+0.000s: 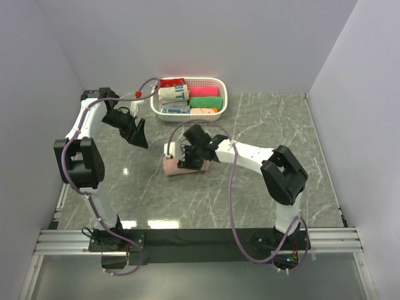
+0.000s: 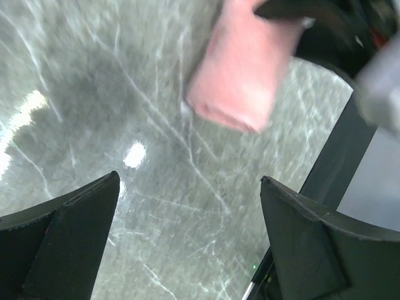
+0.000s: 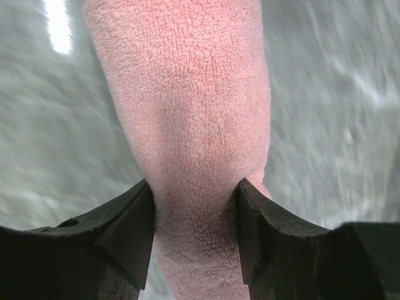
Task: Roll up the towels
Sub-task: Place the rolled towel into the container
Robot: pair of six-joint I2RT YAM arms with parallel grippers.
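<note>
The salmon-pink towel is held rolled into a short thick bundle just above the marble table, near its middle. My right gripper is shut on it. In the right wrist view both fingers press into the terry cloth from either side around my right gripper. My left gripper hangs above the table to the left of the roll, clear of it. It is open, with only bare marble between its fingers. The roll shows at the top of the left wrist view, one end of it under the right arm.
A white plastic basket stands at the back of the table. It holds a red bundle, a cream cloth with blue letters, a magenta bundle and a green one. Grey walls close in on three sides.
</note>
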